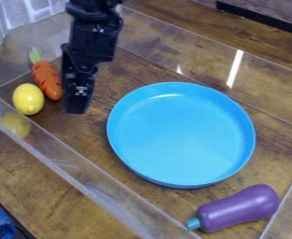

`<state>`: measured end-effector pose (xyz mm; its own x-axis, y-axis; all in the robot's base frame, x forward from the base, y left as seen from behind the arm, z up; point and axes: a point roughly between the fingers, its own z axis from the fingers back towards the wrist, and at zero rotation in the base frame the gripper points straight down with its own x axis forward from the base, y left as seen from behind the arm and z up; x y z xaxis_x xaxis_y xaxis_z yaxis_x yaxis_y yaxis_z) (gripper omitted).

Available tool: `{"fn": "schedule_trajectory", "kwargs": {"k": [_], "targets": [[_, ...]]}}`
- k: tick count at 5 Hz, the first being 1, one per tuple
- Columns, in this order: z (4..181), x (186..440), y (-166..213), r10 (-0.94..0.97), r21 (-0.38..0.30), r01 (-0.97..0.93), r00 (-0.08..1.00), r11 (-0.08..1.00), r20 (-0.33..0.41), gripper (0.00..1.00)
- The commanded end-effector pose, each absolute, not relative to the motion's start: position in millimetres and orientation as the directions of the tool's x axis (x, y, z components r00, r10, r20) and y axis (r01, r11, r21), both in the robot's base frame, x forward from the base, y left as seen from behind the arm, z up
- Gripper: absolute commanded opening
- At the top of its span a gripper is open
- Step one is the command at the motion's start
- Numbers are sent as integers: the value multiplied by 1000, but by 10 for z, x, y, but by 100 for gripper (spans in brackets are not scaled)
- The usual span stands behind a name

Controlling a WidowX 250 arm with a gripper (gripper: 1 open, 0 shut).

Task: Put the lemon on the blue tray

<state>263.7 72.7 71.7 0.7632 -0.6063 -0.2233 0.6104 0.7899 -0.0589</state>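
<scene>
The lemon, small, yellow and egg-shaped, lies on the wooden table at the left. The big round blue tray fills the middle and holds nothing. My black gripper hangs pointing down between the two, just right of the lemon and close above the table. Its jaws stand open with nothing between them, and they do not touch the lemon.
An orange carrot with a green top lies right behind the lemon, partly beside my gripper. A purple eggplant rests at the front right. Clear plastic walls bound the table.
</scene>
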Motion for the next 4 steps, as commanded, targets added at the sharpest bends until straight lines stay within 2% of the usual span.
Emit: {"fn": "schedule_trajectory", "kwargs": {"k": [1,4], "targets": [[797,2597,879,-597,-23,604,780,797,-189,100],[657,2621,1347,-463,2,468,876,884,-136,100]]}}
